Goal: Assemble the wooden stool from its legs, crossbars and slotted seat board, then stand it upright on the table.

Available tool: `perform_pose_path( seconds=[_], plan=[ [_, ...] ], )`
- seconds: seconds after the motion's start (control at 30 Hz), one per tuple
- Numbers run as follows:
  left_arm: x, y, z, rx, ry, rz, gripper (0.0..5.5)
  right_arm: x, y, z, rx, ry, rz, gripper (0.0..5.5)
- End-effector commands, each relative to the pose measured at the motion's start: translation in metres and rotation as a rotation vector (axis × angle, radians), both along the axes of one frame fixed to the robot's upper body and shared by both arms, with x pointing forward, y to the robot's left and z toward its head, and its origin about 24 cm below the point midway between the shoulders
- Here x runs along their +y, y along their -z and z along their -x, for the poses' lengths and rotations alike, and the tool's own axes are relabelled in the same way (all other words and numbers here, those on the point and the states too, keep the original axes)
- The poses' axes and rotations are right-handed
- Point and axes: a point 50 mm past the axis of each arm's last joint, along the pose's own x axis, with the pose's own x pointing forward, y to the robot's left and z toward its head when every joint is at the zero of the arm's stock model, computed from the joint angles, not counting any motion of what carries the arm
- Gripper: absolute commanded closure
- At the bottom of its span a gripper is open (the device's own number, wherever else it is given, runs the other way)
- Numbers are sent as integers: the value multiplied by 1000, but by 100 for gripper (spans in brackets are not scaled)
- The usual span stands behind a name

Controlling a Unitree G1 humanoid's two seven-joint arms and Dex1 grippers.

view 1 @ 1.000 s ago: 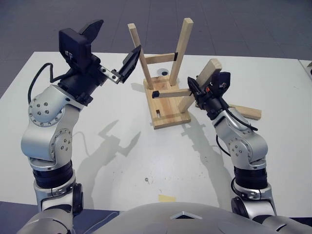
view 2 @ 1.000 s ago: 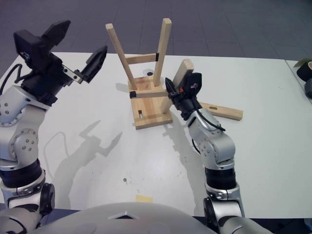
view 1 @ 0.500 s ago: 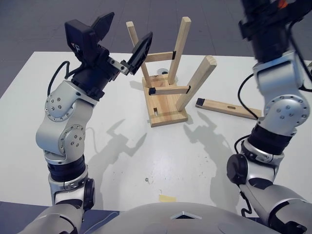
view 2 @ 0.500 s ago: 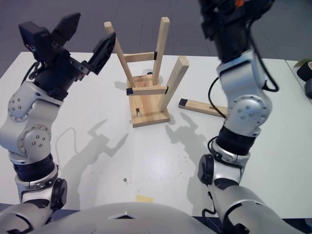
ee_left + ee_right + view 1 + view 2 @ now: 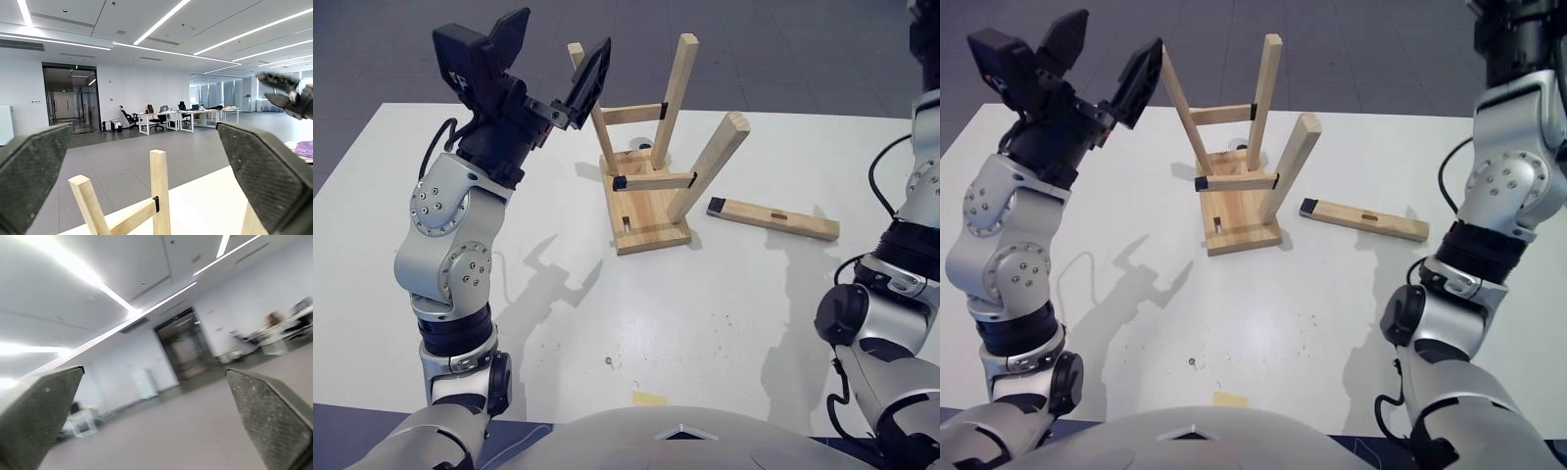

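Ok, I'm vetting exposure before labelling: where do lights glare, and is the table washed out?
Right wrist view: the ceiling lights flare wide and whiten everything around them. Left wrist view: the light strips are thin, with no flare. Left eye view: the table is evenly lit, without glare; the stool and loose leg show plainly.
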Motion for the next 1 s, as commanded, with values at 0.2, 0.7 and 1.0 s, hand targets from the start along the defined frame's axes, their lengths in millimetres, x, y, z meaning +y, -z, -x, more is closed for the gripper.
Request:
perform_pose_path(
  seconds=[0.2,0.7,1.0],
  plan=[
    [3,16,-7,69,-44,-92,10,-19,112,13,419,-336,525,13],
    [-3,30,-11,118,13,-157,10,-34,150,17,695,-796,1236,13],
    [-14,34,-14,131,64,-170,10,-8,171,2,767,-918,1116,13]
  ],
)
